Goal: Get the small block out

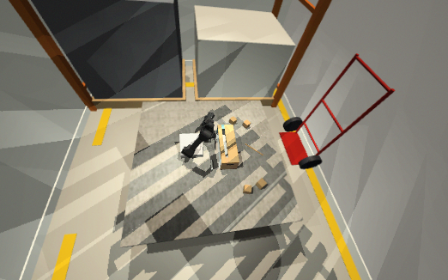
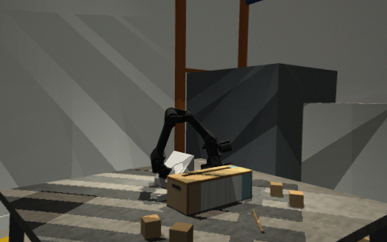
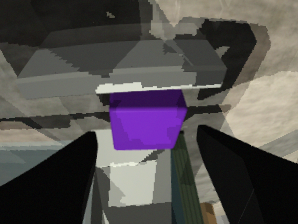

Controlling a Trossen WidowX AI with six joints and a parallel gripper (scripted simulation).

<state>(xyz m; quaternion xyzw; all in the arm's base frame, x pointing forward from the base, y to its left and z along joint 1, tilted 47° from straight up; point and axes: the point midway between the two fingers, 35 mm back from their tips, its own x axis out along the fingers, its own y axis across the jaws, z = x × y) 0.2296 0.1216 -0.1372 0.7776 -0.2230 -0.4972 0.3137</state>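
A warehouse: red hand truck [image 1: 328,116], yellow floor lines [image 1: 101,126], orange racking posts [image 1: 299,49], large crates [image 1: 242,47].

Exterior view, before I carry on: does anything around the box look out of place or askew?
A thin wooden stick lies loose on the table, right of the box, and a long narrow slot runs along the box top. The box sits flat.
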